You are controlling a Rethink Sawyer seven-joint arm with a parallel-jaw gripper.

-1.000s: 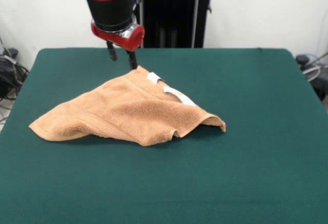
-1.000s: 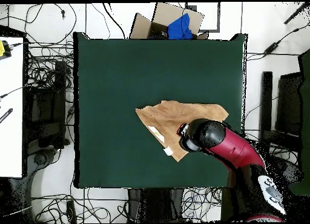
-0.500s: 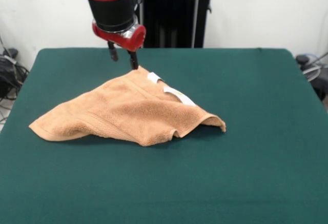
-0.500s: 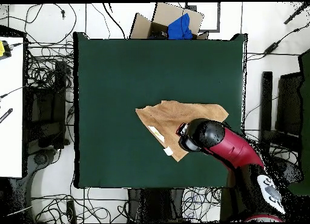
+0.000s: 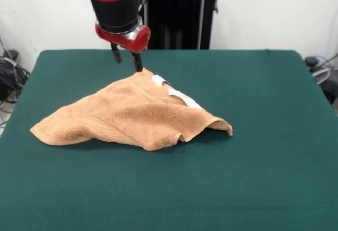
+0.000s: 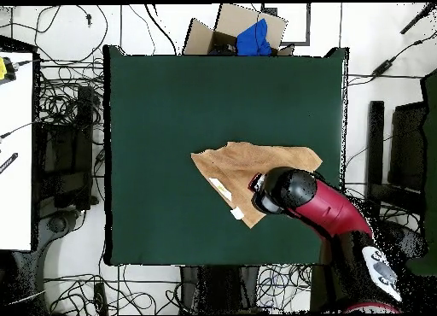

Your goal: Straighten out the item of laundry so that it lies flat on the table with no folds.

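Note:
The item of laundry [image 5: 132, 114] is an orange-tan towel lying folded over itself in a rough triangle on the green table [image 5: 264, 136]. Its right front edge curls up off the cloth. Two white tags [image 5: 184, 98] show on its far edge. My gripper [image 5: 126, 59] hangs open well above the towel, with nothing held. In the overhead view the towel [image 6: 241, 163] lies right of the centre of the table [image 6: 171, 116], and my arm [image 6: 294, 193] covers its lower right part and hides the gripper.
A cardboard box [image 6: 224, 31] with a blue thing in it sits beyond the table's top edge in the overhead view. Cables litter the floor on all sides. A white bench [image 6: 15, 142] stands at the left.
The gripper has shifted very slightly to the right over the towel. The towel has not moved.

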